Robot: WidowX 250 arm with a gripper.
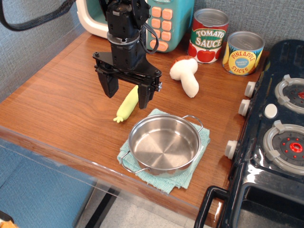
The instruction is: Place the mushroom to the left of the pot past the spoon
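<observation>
The plush mushroom (188, 76), white stem and red-orange cap, lies on the wooden table behind the pot, near the tomato sauce can. The shiny steel pot (165, 144) sits on a teal cloth at the front. The spoon (128, 103) shows its yellow-green handle left of the pot; its metal bowl is hidden behind my gripper. My black gripper (127, 93) hangs open and empty above the spoon, well left of the mushroom.
A tomato sauce can (208, 35) and a pineapple slices can (243, 52) stand at the back. A teal toy appliance with orange buttons (164, 21) is at the back left. A black toy stove (280, 133) fills the right side. The teal cloth (183, 178) lies under the pot.
</observation>
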